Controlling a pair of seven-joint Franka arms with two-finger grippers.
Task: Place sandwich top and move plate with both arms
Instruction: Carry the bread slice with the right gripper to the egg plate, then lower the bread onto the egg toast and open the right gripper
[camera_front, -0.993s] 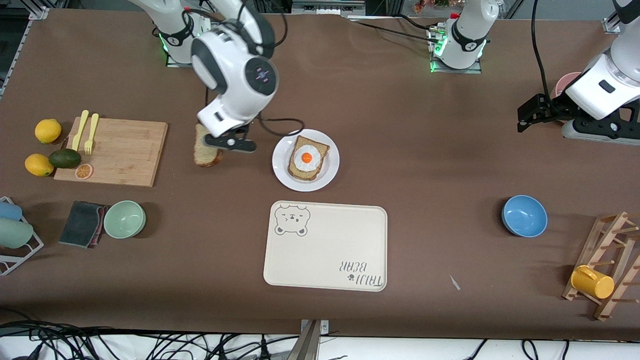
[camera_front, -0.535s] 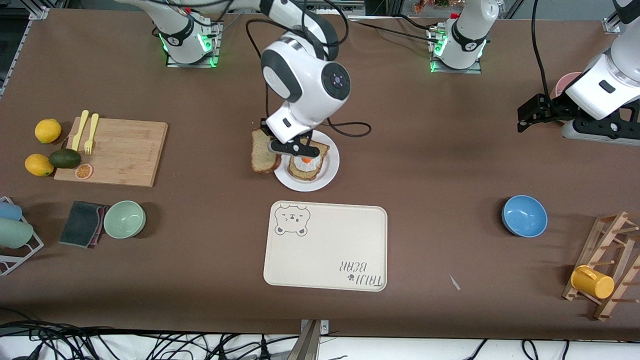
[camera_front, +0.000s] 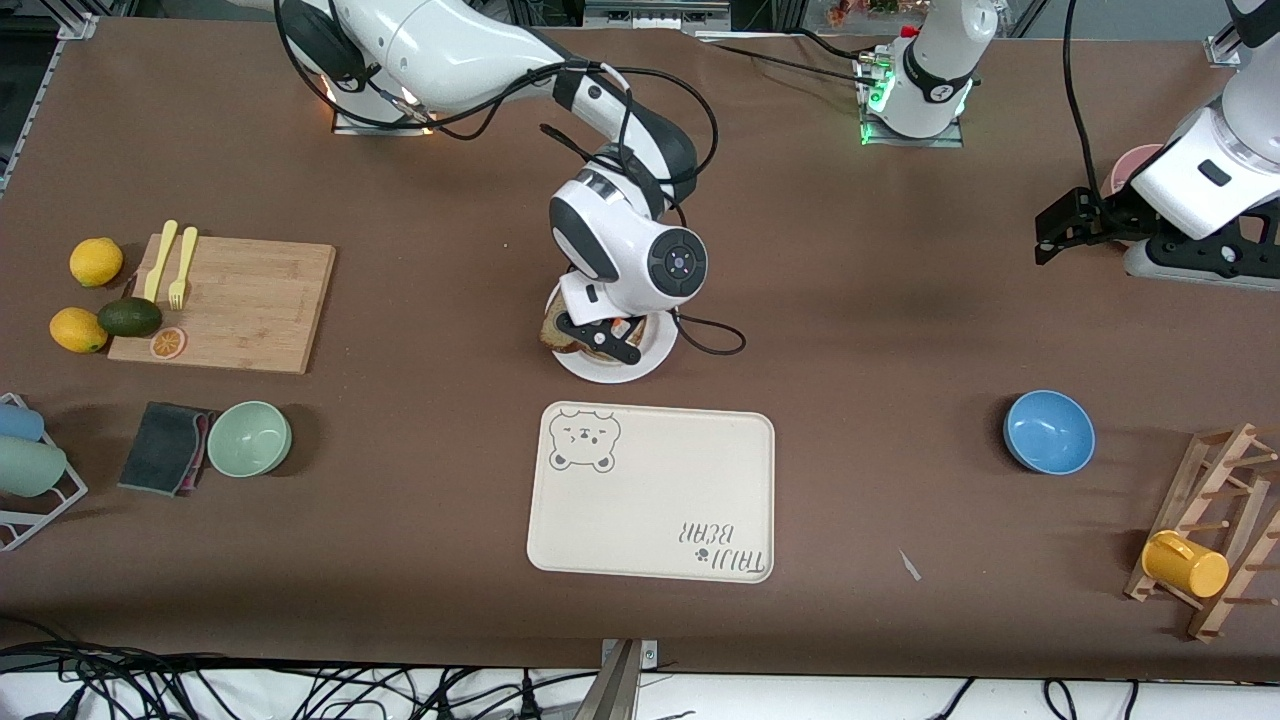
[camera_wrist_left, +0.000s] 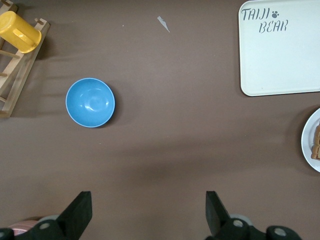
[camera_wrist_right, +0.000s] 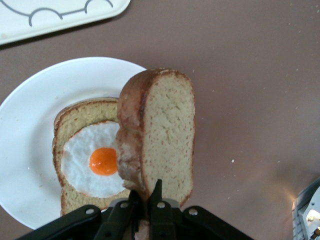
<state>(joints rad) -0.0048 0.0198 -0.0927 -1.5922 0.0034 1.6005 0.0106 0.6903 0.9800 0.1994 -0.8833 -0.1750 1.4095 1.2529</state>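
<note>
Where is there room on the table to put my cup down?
The bare tray is free. So is the brown table between the plate and the blue bowl. It is crowded at the plate, where the right claw holds bread over the egg toast, and around the cutting board.

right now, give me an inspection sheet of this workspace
surface: brown table, small pale scrap near the blue bowl
job's things: plain brown-crusted bread slice on edge over the egg-topped slice on the round white plate
clutter: cream bear-printed tray, wooden cutting board, green bowl
grippers: right gripper shut on the bread slice; left gripper open, waiting over bare table
cables: black cable looping beside the plate
surroundings: wooden rack with a yellow cup, dish rack with cups at the table's edge
</note>
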